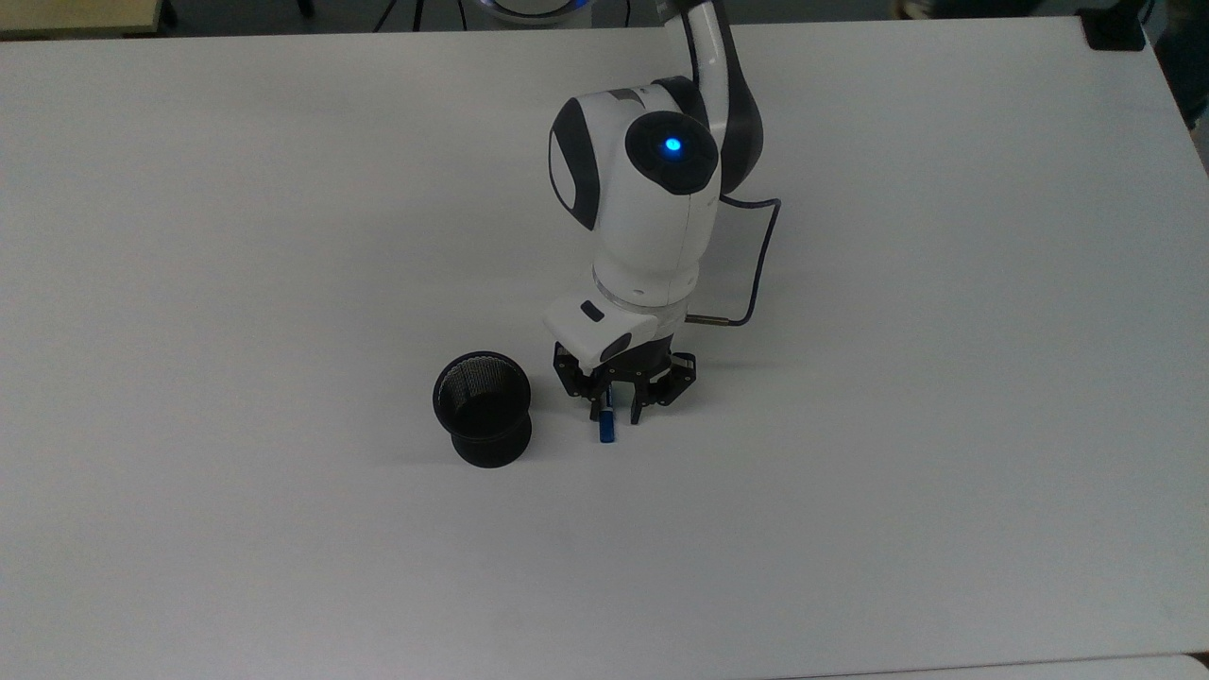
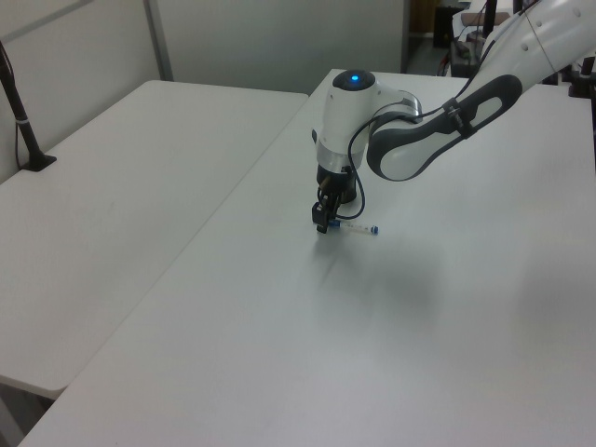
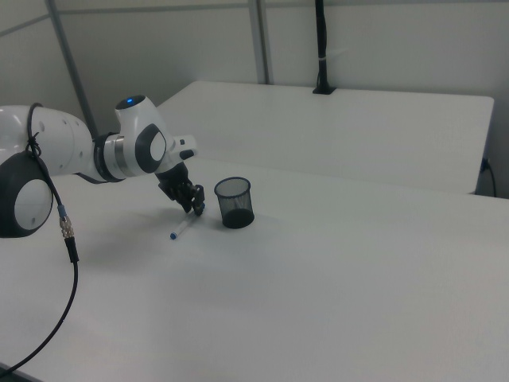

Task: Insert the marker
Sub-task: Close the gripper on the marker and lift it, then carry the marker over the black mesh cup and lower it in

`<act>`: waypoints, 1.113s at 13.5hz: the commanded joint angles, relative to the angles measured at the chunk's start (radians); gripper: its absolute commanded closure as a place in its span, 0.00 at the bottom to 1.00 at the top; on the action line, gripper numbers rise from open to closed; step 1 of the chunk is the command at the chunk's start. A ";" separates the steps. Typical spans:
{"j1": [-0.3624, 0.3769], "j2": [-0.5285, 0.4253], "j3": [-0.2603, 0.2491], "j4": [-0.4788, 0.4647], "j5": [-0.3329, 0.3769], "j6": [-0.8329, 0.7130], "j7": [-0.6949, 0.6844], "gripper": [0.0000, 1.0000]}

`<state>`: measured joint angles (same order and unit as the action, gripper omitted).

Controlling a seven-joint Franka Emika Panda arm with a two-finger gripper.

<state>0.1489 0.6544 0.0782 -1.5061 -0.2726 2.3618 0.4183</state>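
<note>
1. The big white table (image 1: 283, 236) has very little on it. There's a black mesh cup (image 1: 483, 409) standing upright with its mouth open, plus the white and dark grey robot arm (image 1: 652, 198) with its blue light on, and a thin dark cable (image 1: 756, 255) looping off the wrist.
2. In the left view, a second white table (image 2: 121, 186) sits alongside this one, with a black post (image 2: 20, 112) clamped near its far edge.
3. The black two-finger gripper (image 1: 616, 414) is down at the tabletop, just beside the cup on the top view's right, with a clear strip of table between them.
4. The gripper's fingers are spread apart and not clamped on anything. One fingertip sits on each side of the slim white marker with the blue cap (image 1: 604, 423) (straddling it, basically).
5. The marker lies flat on the table right under the gripper, near the cup but not touching it.
6. In the top view, the marker's long axis runs roughly up and down. The blue cap end pokes out toward the bottom edge, and the rest of the barrel is hidden under the gripper body.
7. In the right view, the white barrel (image 3: 181, 228) stretches away from the gripper toward the right view's lower left and ends in a small blue tip.
8. In the left view, the marker (image 2: 355, 227) runs off toward the left view's right from under the gripper (image 2: 323, 223).
</note>
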 commanded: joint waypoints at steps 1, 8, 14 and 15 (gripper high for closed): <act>0.008 0.016 -0.009 0.006 -0.033 0.051 0.088 0.80; 0.001 -0.071 -0.009 0.007 -0.040 0.063 0.116 0.87; -0.055 -0.222 -0.008 -0.005 -0.105 0.068 0.114 0.86; -0.069 -0.234 -0.008 -0.005 -0.124 0.083 0.114 0.86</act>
<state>0.1092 0.4845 0.0735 -1.4646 -0.3393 2.4213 0.5054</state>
